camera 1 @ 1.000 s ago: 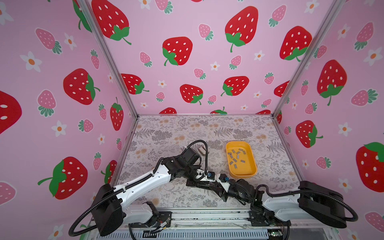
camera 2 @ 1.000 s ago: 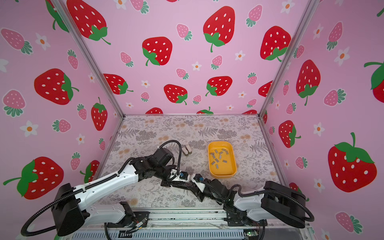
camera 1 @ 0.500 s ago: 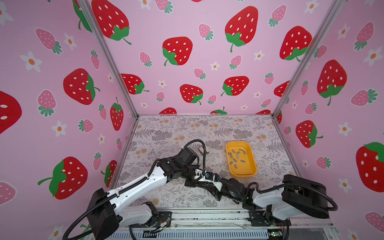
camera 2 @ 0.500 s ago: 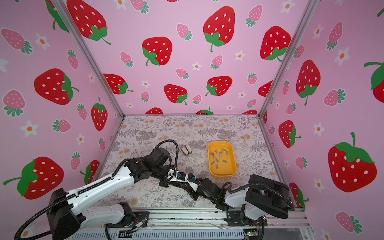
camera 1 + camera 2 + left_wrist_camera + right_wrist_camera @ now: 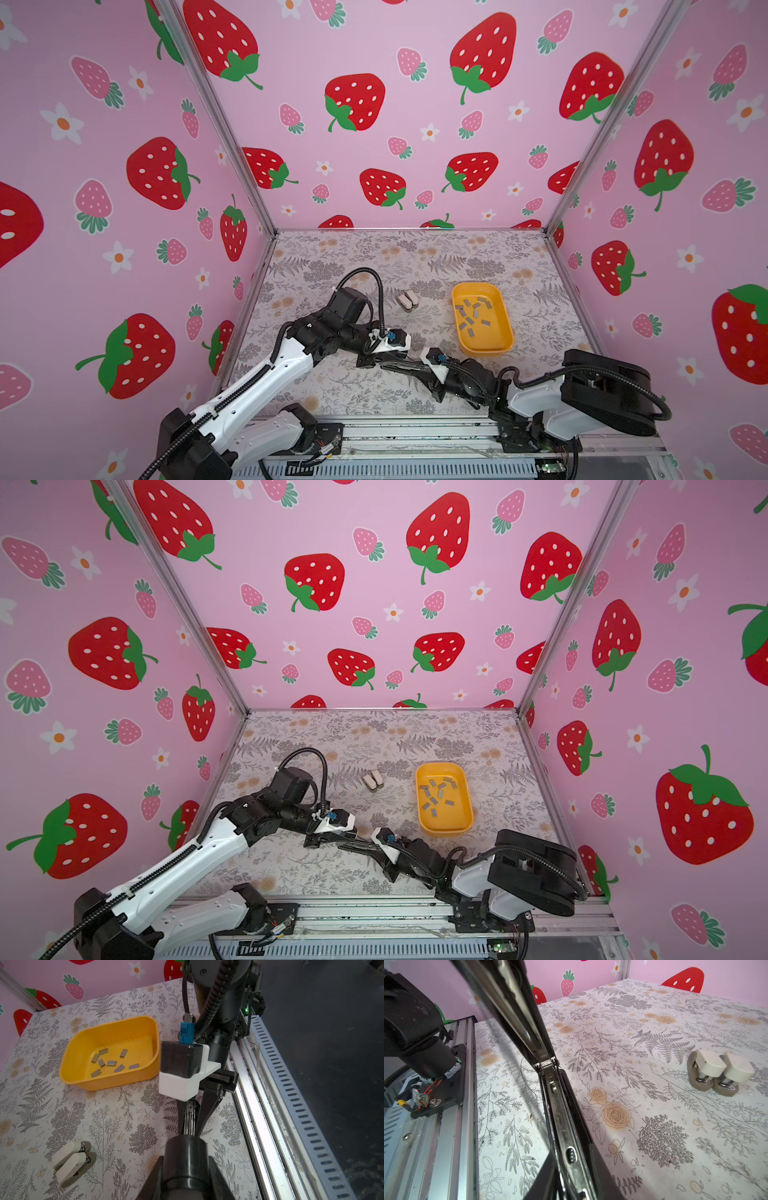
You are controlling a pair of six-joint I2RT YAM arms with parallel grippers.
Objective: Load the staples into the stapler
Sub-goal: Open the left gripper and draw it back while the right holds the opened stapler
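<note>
A black stapler (image 5: pixel 405 366) (image 5: pixel 359 845) hangs hinged open just above the table near the front edge, held between both grippers. My left gripper (image 5: pixel 186 1159) (image 5: pixel 380 359) is shut on the rounded end of its black top cover (image 5: pixel 187 1151). My right gripper (image 5: pixel 571 1155) (image 5: pixel 417 370) is shut on the metal magazine (image 5: pixel 560 1113) and base, one finger on each side. The top cover (image 5: pixel 508 1001) slants up from the hinge. The staples (image 5: pixel 471 309) (image 5: pixel 436 789) (image 5: pixel 110 1062), several small grey strips, lie in a yellow tray (image 5: pixel 482 351) (image 5: pixel 104 1082) behind the right gripper.
Two small white staplers (image 5: pixel 406 300) (image 5: pixel 372 780) (image 5: pixel 70 1163) (image 5: pixel 716 1070) lie side by side on the floral table, left of the tray. The metal rail (image 5: pixel 259 1105) runs along the front edge close to the grippers. Pink strawberry walls close in three sides.
Both grippers and the stapler have drifted slightly left. The right arm's elbow has swung inward, and the right jaws have narrowed on the stapler.
</note>
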